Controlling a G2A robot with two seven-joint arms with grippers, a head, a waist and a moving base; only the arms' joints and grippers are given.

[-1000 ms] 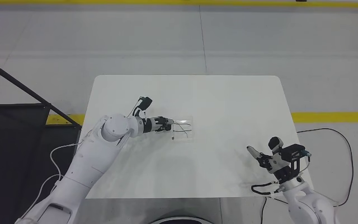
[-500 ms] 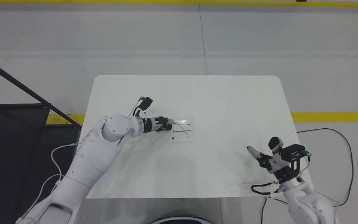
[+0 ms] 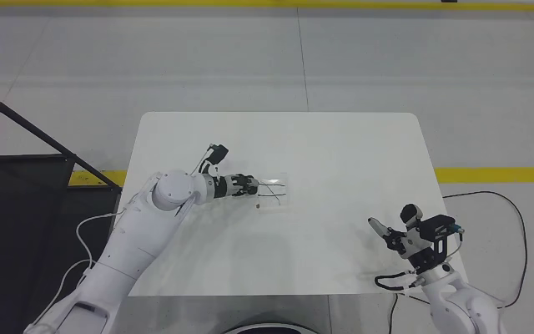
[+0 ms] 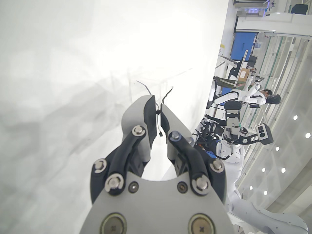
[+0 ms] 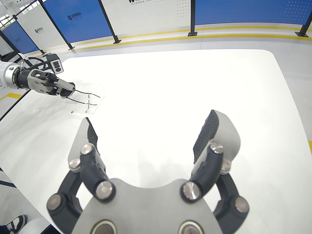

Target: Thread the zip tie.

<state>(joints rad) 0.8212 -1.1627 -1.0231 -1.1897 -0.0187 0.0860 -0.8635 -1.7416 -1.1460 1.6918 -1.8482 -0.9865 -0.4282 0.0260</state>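
A thin black zip tie (image 3: 269, 188) runs from my left gripper (image 3: 253, 187) onto a small clear plastic stand (image 3: 275, 202) left of the table's middle. In the left wrist view the left gripper (image 4: 158, 109) is closing on the zip tie (image 4: 166, 96), whose free end curves out past the fingertips toward the clear stand (image 4: 146, 79). The right wrist view shows the left gripper (image 5: 70, 90), the zip tie (image 5: 84, 92) and the stand (image 5: 96, 91) from afar. My right gripper (image 3: 382, 232) hangs over the front right of the table, and its own view shows it (image 5: 151, 120) open with nothing between the fingers.
The white table (image 3: 350, 150) has a wide bare surface between the two arms and at the back. Blue and white partition panels (image 5: 219, 1) stand beyond its far edge.
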